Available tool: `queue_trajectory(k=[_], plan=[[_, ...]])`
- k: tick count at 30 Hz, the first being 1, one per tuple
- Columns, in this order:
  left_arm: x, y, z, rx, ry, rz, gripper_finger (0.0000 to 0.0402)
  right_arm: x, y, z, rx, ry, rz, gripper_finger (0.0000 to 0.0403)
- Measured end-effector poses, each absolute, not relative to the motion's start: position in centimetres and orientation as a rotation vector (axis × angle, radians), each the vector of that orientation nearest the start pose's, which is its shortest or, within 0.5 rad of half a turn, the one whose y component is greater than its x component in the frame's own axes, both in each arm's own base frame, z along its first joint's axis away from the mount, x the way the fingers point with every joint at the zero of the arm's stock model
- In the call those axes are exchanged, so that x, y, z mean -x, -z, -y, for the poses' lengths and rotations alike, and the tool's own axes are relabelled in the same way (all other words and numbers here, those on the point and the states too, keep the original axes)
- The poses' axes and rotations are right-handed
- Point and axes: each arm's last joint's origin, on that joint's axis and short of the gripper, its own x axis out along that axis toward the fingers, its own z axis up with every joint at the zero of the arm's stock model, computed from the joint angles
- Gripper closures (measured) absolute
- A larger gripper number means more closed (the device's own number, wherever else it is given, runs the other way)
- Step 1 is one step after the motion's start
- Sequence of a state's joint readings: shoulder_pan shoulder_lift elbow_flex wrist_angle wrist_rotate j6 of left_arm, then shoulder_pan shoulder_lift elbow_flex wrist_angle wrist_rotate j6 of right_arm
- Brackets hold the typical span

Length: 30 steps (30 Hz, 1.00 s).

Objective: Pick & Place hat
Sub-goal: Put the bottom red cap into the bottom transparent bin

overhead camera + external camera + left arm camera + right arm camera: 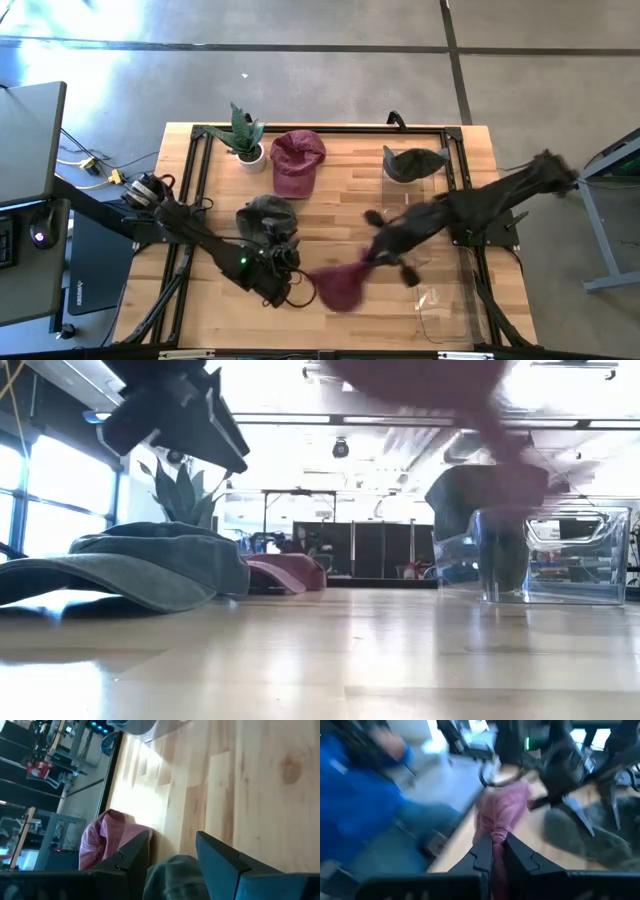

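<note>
One dark hat (pixel 413 162) fills the clear bin (pixel 417 178); right hand (pixel 499 851) pinches a maroon hat (pixel 338 286).

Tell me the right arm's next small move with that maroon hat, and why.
Probably carry it toward the clear bin at the table's near right corner. The right gripper is pinched shut on the maroon hat, which hangs off the wood, while the left gripper is open over the grey-green hat. The bin as goal is my guess.
</note>
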State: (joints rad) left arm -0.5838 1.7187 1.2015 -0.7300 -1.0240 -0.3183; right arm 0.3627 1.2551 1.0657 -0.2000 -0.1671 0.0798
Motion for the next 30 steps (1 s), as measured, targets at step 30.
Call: queue_trajectory(k=[30], plan=[[-29.2, -21.4, 15.5, -0.526, -0.436, -0.855, 0.0245, -9.8, -38.6, -9.2, -0.453, -0.067, -0.959, 0.0384]])
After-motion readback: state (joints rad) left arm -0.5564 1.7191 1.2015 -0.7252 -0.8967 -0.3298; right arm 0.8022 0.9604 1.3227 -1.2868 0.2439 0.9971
